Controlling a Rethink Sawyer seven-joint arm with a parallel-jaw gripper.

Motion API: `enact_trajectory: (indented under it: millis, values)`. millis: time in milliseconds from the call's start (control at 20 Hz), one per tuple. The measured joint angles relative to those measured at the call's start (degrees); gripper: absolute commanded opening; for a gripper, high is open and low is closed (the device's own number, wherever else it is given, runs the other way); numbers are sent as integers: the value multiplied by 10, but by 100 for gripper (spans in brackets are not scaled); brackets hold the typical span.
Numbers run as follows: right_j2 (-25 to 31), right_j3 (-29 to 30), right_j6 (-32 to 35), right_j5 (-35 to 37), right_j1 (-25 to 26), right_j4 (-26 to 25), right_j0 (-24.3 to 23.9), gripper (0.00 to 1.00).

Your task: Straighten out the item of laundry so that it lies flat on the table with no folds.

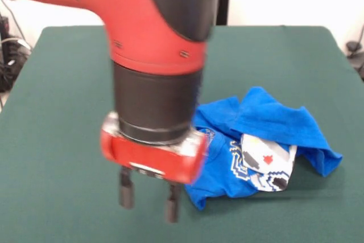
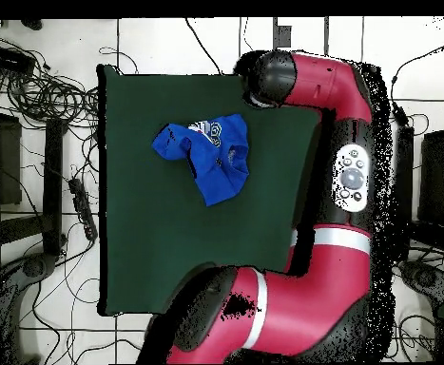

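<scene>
Blue crumpled T-shirt, long axis sideways

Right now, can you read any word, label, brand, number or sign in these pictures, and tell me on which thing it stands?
No text can be read.
T-shirt: its white and grey print shows beside a folded-over part, but no letters can be made out.
Robot arm: a grey panel with round buttons, markings too small to read.
Gripper: no label visible.
</scene>
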Motion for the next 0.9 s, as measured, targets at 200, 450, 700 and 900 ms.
enact_trajectory:
  millis: [200, 450, 700, 900]
  values:
    - [2, -47, 0, 45, 35, 0, 29, 100]
    - [2, -57, 0, 63, 46, 0, 50, 100]
    - [2, -57, 0, 63, 47, 3, 62, 100]
    - [2, -57, 0, 63, 47, 8, 61, 100]
